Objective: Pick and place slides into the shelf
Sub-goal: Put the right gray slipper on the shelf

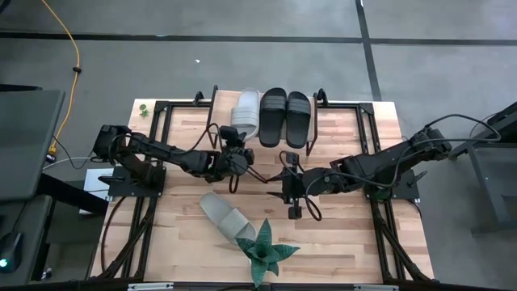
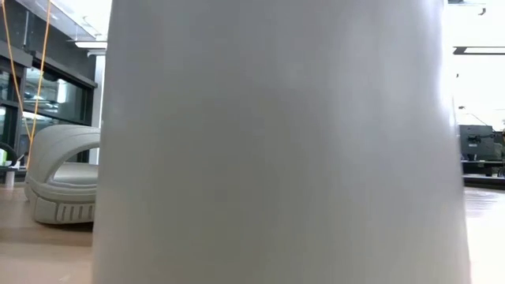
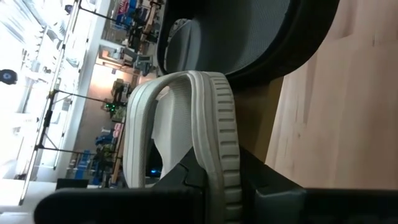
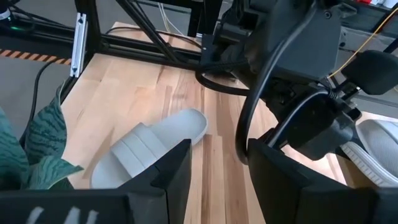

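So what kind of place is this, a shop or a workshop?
Probably a robotics lab or workshop: two dark arms fixed to a wooden table on bare concrete floor, a yellow cable trailing across it, and equipment racks in the room behind.

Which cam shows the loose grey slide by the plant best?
The high view: the whole grey slide lies flat on the table, beside the plant. The right wrist view shows it closer, partly behind the open right claw. The low view shows a grey slide side-on. The left wrist view misses it.
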Available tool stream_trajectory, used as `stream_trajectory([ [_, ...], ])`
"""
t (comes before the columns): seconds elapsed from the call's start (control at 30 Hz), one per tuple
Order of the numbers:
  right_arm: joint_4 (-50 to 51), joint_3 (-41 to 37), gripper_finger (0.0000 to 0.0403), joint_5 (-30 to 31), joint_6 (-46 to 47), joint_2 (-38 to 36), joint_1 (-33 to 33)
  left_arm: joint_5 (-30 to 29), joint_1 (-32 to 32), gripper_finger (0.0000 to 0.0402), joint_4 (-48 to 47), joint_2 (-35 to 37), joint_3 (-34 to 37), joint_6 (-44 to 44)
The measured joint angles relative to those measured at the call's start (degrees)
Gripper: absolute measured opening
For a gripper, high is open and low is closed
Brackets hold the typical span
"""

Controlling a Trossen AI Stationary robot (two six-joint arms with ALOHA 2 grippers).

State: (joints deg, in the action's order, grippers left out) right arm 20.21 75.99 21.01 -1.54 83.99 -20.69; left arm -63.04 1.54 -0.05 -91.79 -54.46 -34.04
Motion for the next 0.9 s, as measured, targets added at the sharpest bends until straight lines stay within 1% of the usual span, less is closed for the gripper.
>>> stream_trajectory([
  [0.2, 0.02, 0.0, 0.0147, 0.0, 0.0, -0.01, 0.0, 0.41, -0.04, 0.002, -0.02, 0.0, 0.0, 1.18],
  [0.43, 0.02, 0.0, 0.0147, -0.01, 0.0, -0.01, 0.0, 2.73, -0.02, 0.002, 0.26, -0.7, 0.01, 1.87],
  [0.7, 0.02, 0.02, 0.0147, -0.02, 0.0, -0.01, -0.02, 2.04, -0.09, 0.0021, 1.14, -3.34, -0.02, 0.9],
  [0.9, 0.02, 0.02, 0.0147, -0.01, 0.0, -0.01, -0.02, 1.73, -0.48, 0.0021, 4.25, -3.67, -0.02, -1.68],
])
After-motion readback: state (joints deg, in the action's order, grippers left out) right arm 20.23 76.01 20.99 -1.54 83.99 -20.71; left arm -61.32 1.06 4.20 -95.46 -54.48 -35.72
